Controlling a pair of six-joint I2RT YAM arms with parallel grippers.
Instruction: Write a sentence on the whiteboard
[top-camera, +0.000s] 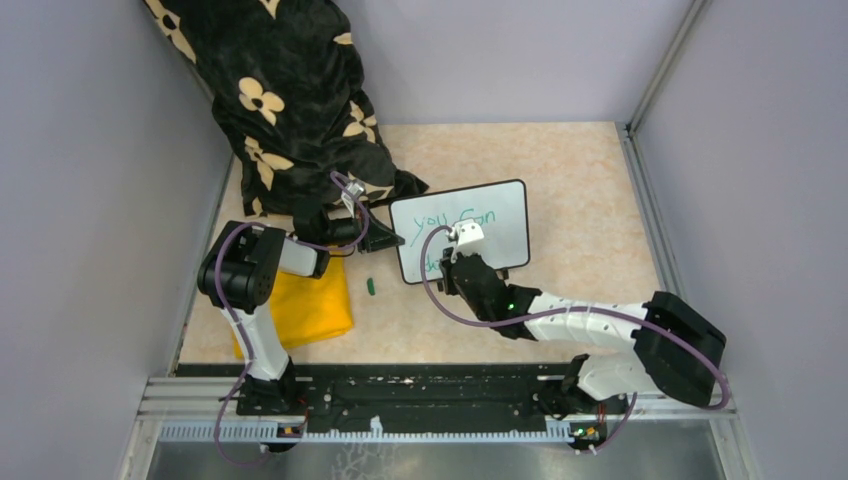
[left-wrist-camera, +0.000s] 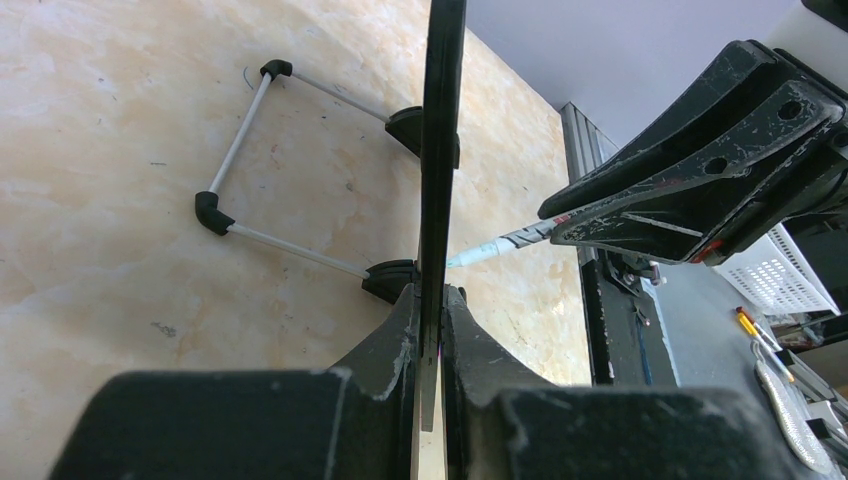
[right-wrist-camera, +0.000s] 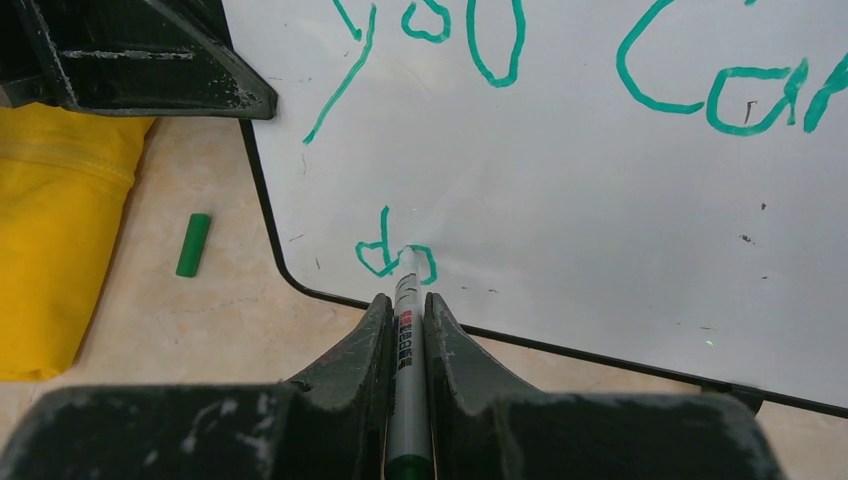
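The whiteboard (top-camera: 495, 222) stands tilted on the table, black-framed. My left gripper (top-camera: 396, 240) is shut on its left edge, which the left wrist view shows edge-on between the jaws (left-wrist-camera: 431, 300). The sentence (right-wrist-camera: 440, 20) is in green, "you Can" on the top line, with "d" and a part-drawn round letter (right-wrist-camera: 385, 255) below. My right gripper (right-wrist-camera: 405, 305) is shut on a silver marker (right-wrist-camera: 406, 345), whose tip touches the board at that second letter. The marker (left-wrist-camera: 500, 243) also shows beside the board from the left wrist.
A green marker cap (top-camera: 370, 286) lies on the table left of the board, next to a folded yellow cloth (top-camera: 305, 305). A black flowered cloth (top-camera: 290, 100) hangs at the back left. A wire stand (left-wrist-camera: 240, 150) props the board from behind. Grey walls close in three sides.
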